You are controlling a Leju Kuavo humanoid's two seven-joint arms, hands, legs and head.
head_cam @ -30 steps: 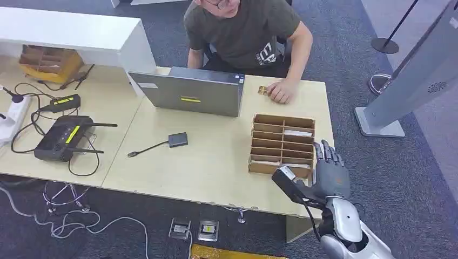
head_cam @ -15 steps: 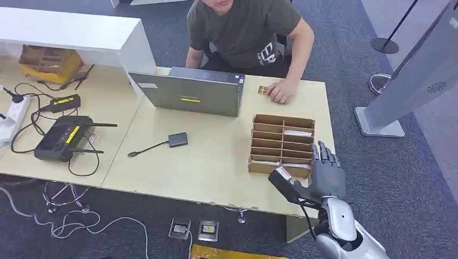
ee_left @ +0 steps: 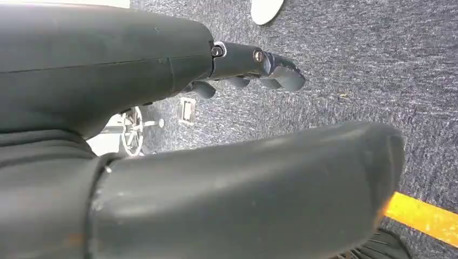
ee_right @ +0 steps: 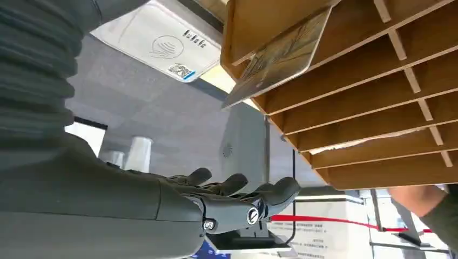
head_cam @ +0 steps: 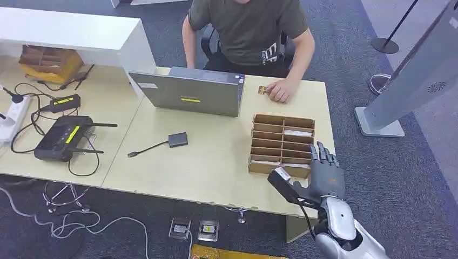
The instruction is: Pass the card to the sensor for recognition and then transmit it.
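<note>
A wooden slotted card rack point(head_cam: 282, 144) stands on the table's right side, with pale cards lying in some slots. My right hand point(head_cam: 325, 174) hovers at the rack's near right corner, fingers spread, holding nothing. In the right wrist view the hand point(ee_right: 237, 197) stays apart from the rack point(ee_right: 367, 81), and a patterned card point(ee_right: 275, 56) sticks out of an end slot. Beyond that corner is a white reader point(ee_right: 156, 38) with a contactless symbol. My left hand point(ee_left: 254, 65) hangs over carpet with nothing in it.
A person sits behind the table; their hand point(head_cam: 281, 90) rests beside a small gold card point(head_cam: 263, 90). A grey laptop point(head_cam: 189, 91), a small dark box on a cable point(head_cam: 177, 140) and a router point(head_cam: 62, 137) lie to the left. A kiosk stand point(head_cam: 399, 91) rises on the right.
My right hand has shifted slightly left, closer to the rack's corner. The person has leaned back from the table; their hand stays by the gold card.
</note>
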